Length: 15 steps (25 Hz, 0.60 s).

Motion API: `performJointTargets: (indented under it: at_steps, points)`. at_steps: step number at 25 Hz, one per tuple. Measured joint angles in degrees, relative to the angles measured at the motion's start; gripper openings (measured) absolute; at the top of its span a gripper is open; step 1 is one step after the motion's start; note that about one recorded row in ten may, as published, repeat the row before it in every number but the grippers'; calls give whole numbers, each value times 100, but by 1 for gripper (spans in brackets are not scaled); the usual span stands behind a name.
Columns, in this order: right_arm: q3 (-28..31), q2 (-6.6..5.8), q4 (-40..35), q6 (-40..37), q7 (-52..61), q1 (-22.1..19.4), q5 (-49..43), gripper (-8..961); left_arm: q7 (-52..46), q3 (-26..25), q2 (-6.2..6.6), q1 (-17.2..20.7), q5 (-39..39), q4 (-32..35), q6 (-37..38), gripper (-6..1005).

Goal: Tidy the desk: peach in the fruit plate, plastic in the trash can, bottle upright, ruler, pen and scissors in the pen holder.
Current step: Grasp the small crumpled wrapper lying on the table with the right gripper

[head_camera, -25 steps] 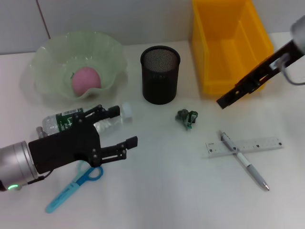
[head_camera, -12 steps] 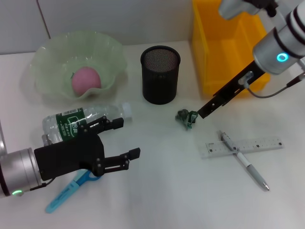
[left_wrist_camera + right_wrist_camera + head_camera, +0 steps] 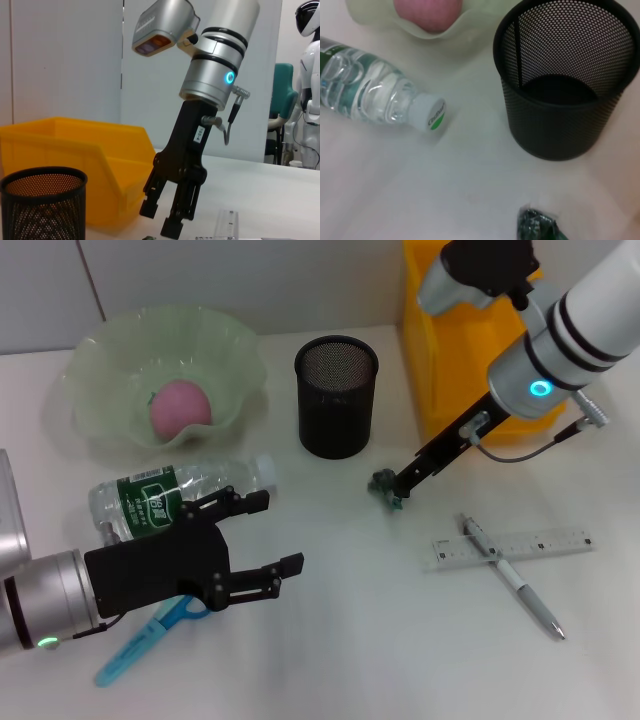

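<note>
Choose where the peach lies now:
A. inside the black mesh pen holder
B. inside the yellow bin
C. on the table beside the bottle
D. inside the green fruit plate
D: the pink peach rests inside the green wavy fruit plate, apart from the lying bottle.

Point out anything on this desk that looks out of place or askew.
The clear plastic water bottle lies on its side beside the green glass fruit bowl. A crumpled green plastic scrap sits loose on the desk under the right pincer. The silver pen lies across the clear ruler, and the blue scissors lie outside the black mesh pen holder.
</note>
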Motion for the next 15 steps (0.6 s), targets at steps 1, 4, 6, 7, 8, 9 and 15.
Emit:
performJointTargets:
  at_steps: [1,4,6,7,8,9,15]
  points:
    - [-63,4,146,148,-4,49,2,829,0,0,0,-1,0,-31,-20,864]
    - [-96,9,268,258,-7,93,11,828,0,0,0,-2,0,-46,-44,864]
    - [-137,12,478,396,-8,174,23,828,-1,0,1,-4,0,-47,-66,864]
    - [-137,12,478,396,-8,174,23,828,-1,1,2,-5,0,-47,-68,864]
    - [-170,18,598,494,-9,213,23,828,-1,2,2,-4,0,-47,-70,864]
    - [-170,18,598,494,-9,213,23,827,-1,2,2,-4,0,-47,-70,864]
    - [-198,29,831,645,-12,329,23,826,-4,8,6,-5,0,-45,-70,863]
